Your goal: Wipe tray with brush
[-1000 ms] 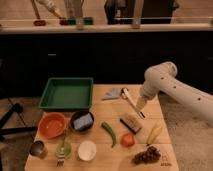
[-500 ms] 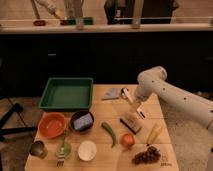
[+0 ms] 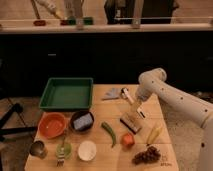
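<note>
over on the right half of the wooden table (image 3: 107, 111), the white arm (image 3: 172, 97) comes in from the right edge, bends at a rounded joint up high and drops down toward the tabletop. the gripper (image 3: 137, 103) hangs low over the brush (image 3: 126, 93), right above its handle. its jaws are spread wide, though not as wide as they go, and as far as i can see they have hold of nothing.

the brush lies flat on the wood, small round pale head toward the back-left. its slim white handle slants off to the front-right and is partly hidden under the gripper. just left of the head sits a crumpled grey cloth (image 3: 112, 93).

the tray (image 3: 67, 94), green and shallow, sits at the back-left of the table, well apart from the brush, with the cloth between the two.

just in front of the gripper lies the short block brush (image 3: 131, 121), angled on the wood. to its right is a long yellowish item (image 3: 154, 134), and in front of it a round red-orange fruit (image 3: 128, 140). a dark bunch of grapes (image 3: 146, 155) sits near the front-right corner.

a green pepper (image 3: 109, 132) lies mid-table. left of it stands a dark bowl (image 3: 82, 121) with something pale bluish inside, and the orange bowl (image 3: 51, 125) sits just beside that. along the front edge are a metal cup (image 3: 38, 148), a small green thing (image 3: 62, 149) i can't identify, and a white round cup (image 3: 87, 150).
</note>
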Controlling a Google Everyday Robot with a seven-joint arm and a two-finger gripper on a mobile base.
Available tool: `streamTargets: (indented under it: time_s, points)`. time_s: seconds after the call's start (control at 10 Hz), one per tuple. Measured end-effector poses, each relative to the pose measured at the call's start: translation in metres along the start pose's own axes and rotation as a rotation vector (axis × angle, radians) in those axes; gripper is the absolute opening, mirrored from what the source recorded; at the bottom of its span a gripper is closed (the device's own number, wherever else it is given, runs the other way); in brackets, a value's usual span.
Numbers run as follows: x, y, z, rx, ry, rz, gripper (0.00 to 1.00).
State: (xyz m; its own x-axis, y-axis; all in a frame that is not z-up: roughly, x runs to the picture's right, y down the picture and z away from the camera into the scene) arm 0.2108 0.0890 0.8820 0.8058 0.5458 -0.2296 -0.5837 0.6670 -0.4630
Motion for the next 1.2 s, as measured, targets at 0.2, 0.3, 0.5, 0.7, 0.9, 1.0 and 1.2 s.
streamTargets:
  time_s: [0.2,0.3,0.5,0.7,0.9,1.0,1.2]
  points:
    - [0.001,-0.002,0.007,0.002,0.007,0.010,0.80]
    - [0.002,-0.002,0.011,0.002,0.013,0.013,0.80]
    - [0.002,-0.003,0.018,0.003,0.024,0.014,0.80]
    - [0.002,-0.004,0.022,0.001,0.036,0.011,0.80]
    - [0.002,-0.004,0.022,0.002,0.036,0.011,0.80]
    - [0.003,-0.004,0.022,0.001,0.036,0.012,0.80]
    - [0.001,-0.003,0.022,0.002,0.027,0.016,0.80]
